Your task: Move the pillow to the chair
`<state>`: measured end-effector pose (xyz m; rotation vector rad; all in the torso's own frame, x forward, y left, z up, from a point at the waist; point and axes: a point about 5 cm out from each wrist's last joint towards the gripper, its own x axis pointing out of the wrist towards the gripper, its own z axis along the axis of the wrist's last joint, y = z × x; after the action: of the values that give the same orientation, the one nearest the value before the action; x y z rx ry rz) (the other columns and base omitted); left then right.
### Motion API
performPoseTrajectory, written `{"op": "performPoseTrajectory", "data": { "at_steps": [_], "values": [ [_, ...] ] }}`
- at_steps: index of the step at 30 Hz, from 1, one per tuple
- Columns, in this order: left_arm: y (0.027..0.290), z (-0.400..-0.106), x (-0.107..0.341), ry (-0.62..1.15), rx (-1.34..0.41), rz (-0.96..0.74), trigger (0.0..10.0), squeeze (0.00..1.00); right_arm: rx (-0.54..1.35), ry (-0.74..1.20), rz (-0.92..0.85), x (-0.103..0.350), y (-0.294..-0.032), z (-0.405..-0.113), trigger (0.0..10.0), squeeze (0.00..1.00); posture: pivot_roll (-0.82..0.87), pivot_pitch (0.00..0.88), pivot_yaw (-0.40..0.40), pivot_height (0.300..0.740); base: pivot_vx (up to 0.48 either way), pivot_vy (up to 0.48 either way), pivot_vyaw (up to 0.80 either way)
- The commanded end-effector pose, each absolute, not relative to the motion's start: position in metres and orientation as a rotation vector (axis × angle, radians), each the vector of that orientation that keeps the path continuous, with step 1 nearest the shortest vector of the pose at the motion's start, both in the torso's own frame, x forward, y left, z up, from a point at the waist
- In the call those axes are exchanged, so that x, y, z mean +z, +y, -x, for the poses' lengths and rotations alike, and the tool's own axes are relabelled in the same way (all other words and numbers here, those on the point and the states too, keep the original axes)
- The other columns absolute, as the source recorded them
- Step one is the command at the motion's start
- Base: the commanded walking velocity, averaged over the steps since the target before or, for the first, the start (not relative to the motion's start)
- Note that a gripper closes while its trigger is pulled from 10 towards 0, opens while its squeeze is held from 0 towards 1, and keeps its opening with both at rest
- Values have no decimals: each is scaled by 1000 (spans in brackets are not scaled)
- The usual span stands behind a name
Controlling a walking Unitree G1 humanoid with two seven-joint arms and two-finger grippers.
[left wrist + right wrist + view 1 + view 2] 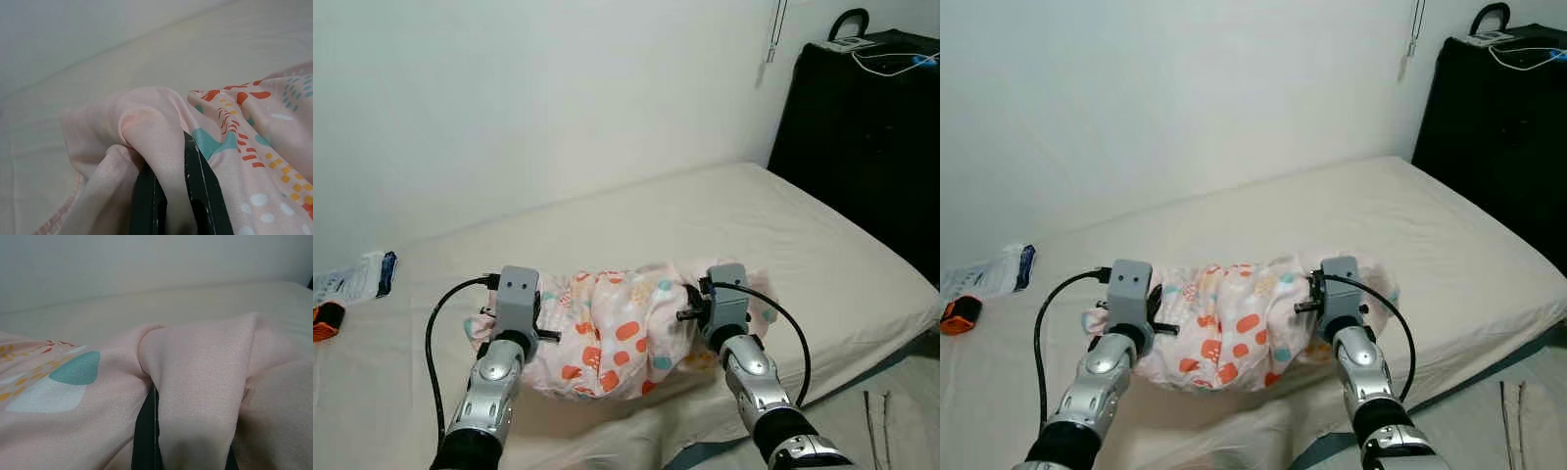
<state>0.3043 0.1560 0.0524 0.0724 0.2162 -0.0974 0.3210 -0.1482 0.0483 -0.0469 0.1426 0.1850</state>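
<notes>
Where the bed (822,245) meets its near edge, the pillow (617,333) sits bunched between both arms. Left wrist: left gripper (171,196) fingers pinch pink cover fabric. Right wrist: right gripper (155,431) fingers likewise clamp a fabric fold at the pillow's end.

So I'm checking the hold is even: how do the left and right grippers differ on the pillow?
The left gripper pinches a fold at the pillow's left end, the right gripper one at its right end. A thick fold parts the right fingers; the left fingers sit closer together. Both are shut on pink fabric, above the bed.
</notes>
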Motion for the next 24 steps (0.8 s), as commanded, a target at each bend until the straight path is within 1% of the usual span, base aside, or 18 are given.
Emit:
{"op": "performPoseTrajectory", "data": {
  "at_steps": [1, 6, 9, 11, 14, 15, 16, 17, 18, 21, 24],
  "values": [
    [150, -309, 57, 200, -133, -63, 10000, 0, 210, 105, 26, 53, -137, -322, 10000, 0, -45, 0, 69, 740, 0, 0, 0],
    [146, -306, 55, 216, -162, -66, 10000, 0, 185, 107, 20, 51, -140, -320, 10000, 0, -50, 0, 102, 740, 0, 0, 0],
    [145, -305, 54, 217, -168, -63, 10000, 0, 177, 106, 17, 50, -140, -320, 10000, 0, -58, 0, 97, 740, 0, 0, 0],
    [148, -305, 52, 220, -138, -56, 10000, 0, 202, 108, 34, 51, -138, -321, 10000, 0, -74, 0, 48, 740, 0, 0, 0],
    [150, -304, 51, 222, -122, -57, 10000, 0, 220, 109, 49, 52, -137, -321, 10000, 0, -74, 0, 48, 740, 0, 0, 0],
    [152, -303, 51, 217, -97, -52, 10000, 0, 242, 111, 71, 53, -136, -323, 10000, 0, -64, 0, 11, 740, 0, 0, 0],
    [156, -301, 50, 212, -71, -44, 10000, 0, 258, 115, 78, 54, -135, -325, 10000, 0, -54, 0, -10, 740, 0, 0, 0],
    [159, -300, 51, 209, -53, -38, 10000, 0, 266, 117, 80, 55, -135, -326, 10000, 0, -54, 0, -10, 740, 0, 0, 0],
    [161, -298, 50, 206, -40, -34, 10000, 0, 273, 119, 81, 56, -135, -327, 10000, 0, -49, 0, -30, 740, 0, 0, 0],
    [163, -297, 51, 190, -13, -41, 10000, 0, 291, 122, 95, 57, -135, -328, 10000, 0, -45, 0, -48, 740, 0, 0, 0],
    [163, -296, 51, 185, -6, -44, 10000, 0, 294, 122, 97, 57, -135, -328, 10000, 0, -45, 0, -48, 740, 0, 0, 0]
  ]
}}
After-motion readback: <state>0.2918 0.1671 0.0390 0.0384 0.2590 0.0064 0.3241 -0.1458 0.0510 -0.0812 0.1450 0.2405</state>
